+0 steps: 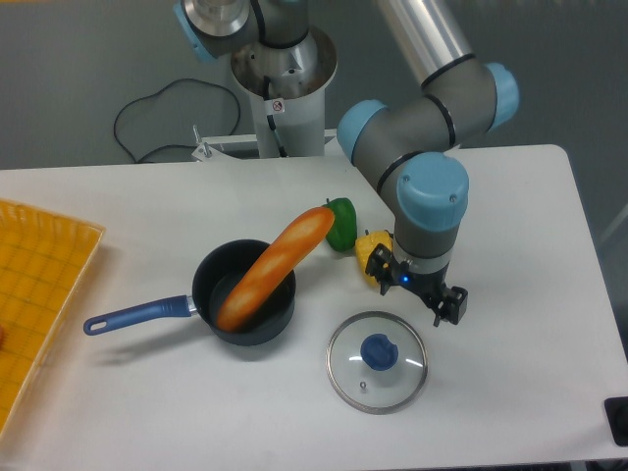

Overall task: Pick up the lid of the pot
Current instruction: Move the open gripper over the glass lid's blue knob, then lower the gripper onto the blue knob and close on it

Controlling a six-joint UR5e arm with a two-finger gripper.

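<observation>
The arm is reaching in from the top edge, at the right of the view, and bending at its joints; the wrist is hanging below them; the gripper is pointing downward, its two dark fingers standing apart, a gap showing between their tips.

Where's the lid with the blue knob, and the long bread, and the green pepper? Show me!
Pot lid (pixel 379 352): camera view, on its blue knob.
Bread (pixel 279 267): camera view, on its middle.
Green pepper (pixel 342 226): camera view, on its side.
</observation>
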